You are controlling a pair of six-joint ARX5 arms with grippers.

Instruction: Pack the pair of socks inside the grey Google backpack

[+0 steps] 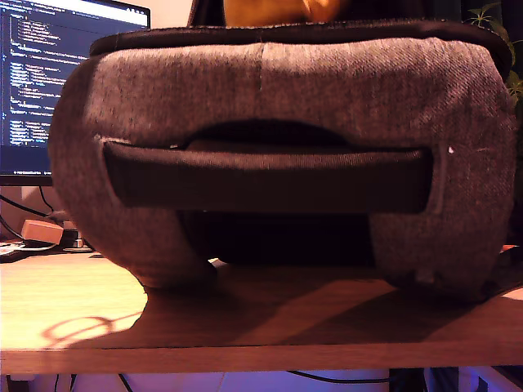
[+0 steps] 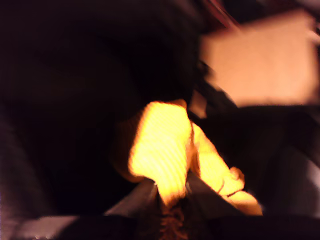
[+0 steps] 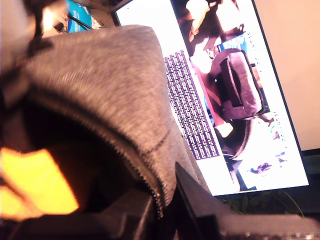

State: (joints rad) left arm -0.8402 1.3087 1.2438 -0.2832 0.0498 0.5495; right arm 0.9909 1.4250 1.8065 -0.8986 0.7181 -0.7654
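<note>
My first gripper point(image 2: 172, 197) was clamped on the pair of socks point(image 2: 162, 150), hanging them over the dark mouth of the grey Google backpack point(image 1: 278, 90); my second gripper point(image 3: 167, 200) pinched the zipper edge open. Next, I judged: lower, then release

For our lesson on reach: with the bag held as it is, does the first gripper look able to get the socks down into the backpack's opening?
Probably yes. My first gripper holds the socks over the dark interior, while my second gripper pinches the backpack at its zipper edge, holding the mouth open.
</note>
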